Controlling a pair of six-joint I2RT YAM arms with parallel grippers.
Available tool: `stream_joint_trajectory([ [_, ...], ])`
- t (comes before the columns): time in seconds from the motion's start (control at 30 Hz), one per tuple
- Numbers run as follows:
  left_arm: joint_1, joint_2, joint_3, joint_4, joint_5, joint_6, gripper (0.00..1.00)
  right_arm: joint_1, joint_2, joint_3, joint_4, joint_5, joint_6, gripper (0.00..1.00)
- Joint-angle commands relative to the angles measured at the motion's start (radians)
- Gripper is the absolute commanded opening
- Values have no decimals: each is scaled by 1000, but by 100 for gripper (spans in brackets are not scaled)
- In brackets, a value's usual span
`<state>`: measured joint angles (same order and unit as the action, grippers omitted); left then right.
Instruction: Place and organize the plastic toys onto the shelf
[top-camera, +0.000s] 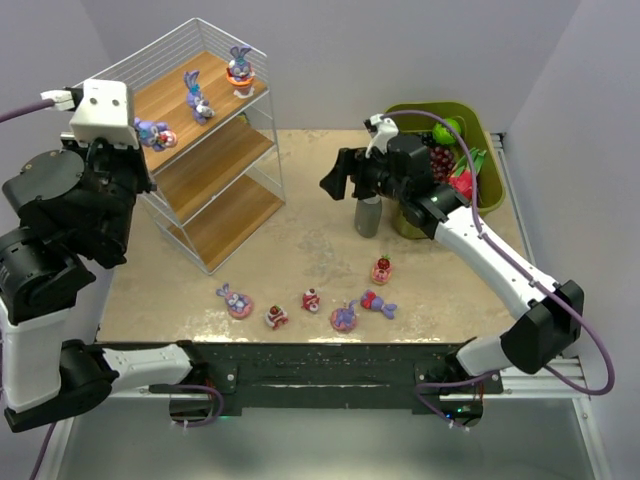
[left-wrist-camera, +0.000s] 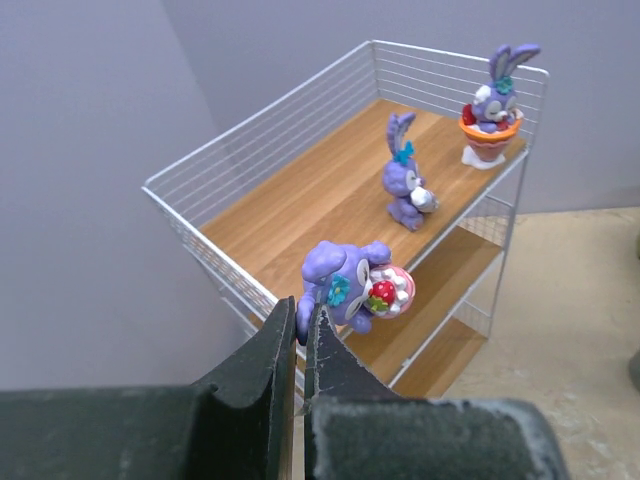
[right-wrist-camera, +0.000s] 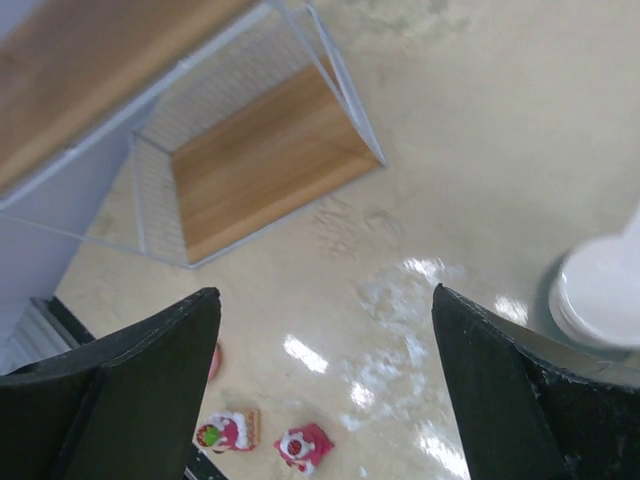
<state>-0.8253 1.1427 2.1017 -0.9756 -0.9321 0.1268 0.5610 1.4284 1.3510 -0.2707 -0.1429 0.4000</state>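
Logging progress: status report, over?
Left gripper shut at tipped bunny on shelf top. Right gripper open, empty. Six toys on table. Grey bottle near right gripper.

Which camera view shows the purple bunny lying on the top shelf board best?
Left wrist: the lying bunny is close and whole, on its side. Top external shows it small and distant. Right wrist misses it.

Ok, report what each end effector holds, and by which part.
Left end effector: nearly shut, seemingly pinching the lying purple bunny by an ear tip, on the top board of the shelf. Right end effector: open, holding nothing.
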Motion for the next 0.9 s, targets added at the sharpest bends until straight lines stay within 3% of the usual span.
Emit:
stream_joint_trajectory([
  [0.0,0,26,40,61,-67,95,0,-1,23,71,100,-115,-36,89],
  [0.23,24,153,95,161,-39,253,0,0,27,46,116,-103,-33,89],
  [0.3,112,199,130,186,57,269,0,-1,29,45,114,-104,-38,89],
  [0.4,183,247,168,192,95,277,0,-1,30,51,110,-104,-44,89],
  [0.87,189,195,268,131,190,289,0,-1,73,132,18,-113,-75,89],
])
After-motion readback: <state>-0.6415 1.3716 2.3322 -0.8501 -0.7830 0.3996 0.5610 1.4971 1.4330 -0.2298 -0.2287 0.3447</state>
